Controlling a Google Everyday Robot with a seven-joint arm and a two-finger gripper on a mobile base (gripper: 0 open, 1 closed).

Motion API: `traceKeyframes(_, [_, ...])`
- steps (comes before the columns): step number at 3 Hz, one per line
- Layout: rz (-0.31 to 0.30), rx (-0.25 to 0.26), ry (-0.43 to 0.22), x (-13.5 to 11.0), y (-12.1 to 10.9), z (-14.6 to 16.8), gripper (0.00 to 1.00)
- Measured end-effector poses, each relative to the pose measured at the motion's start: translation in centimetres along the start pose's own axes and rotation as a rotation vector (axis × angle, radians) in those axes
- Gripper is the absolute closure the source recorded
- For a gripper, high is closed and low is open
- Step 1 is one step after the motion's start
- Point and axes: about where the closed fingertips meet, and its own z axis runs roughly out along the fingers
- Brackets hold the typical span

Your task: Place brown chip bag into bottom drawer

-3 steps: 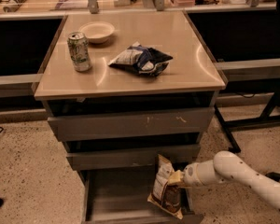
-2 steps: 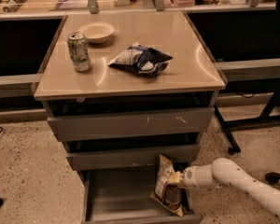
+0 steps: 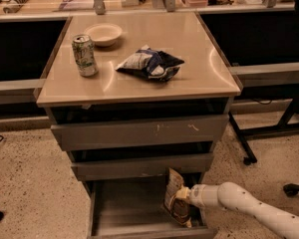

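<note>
The brown chip bag [image 3: 175, 198] stands upright inside the open bottom drawer [image 3: 129, 205], at its right side, with its pale printed panel and cream edges showing. My gripper [image 3: 184, 195] reaches in from the right on a white arm and is shut on the bag's right edge. The bag's lower end is near the drawer floor; I cannot tell whether it touches.
On the tan cabinet top [image 3: 199, 78] lie a dark blue-and-white snack bag [image 3: 150, 64], a green can [image 3: 84, 55] and a pale bowl [image 3: 103, 34]. The two upper drawers [image 3: 139, 131] are pulled out a little. A chair base [image 3: 294, 188] stands at right.
The arm has moved slightly left and lower, carrying the bag deeper into the bottom drawer.
</note>
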Motion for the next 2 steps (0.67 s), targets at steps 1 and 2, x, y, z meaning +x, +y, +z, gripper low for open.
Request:
traceKeyframes(1, [0.047,-0.011,0.031,-0.3,1.4,2.0,1.0])
traceKeyframes(2, [0.093,0.003,0.027,-1.2,2.7,3.0,1.0])
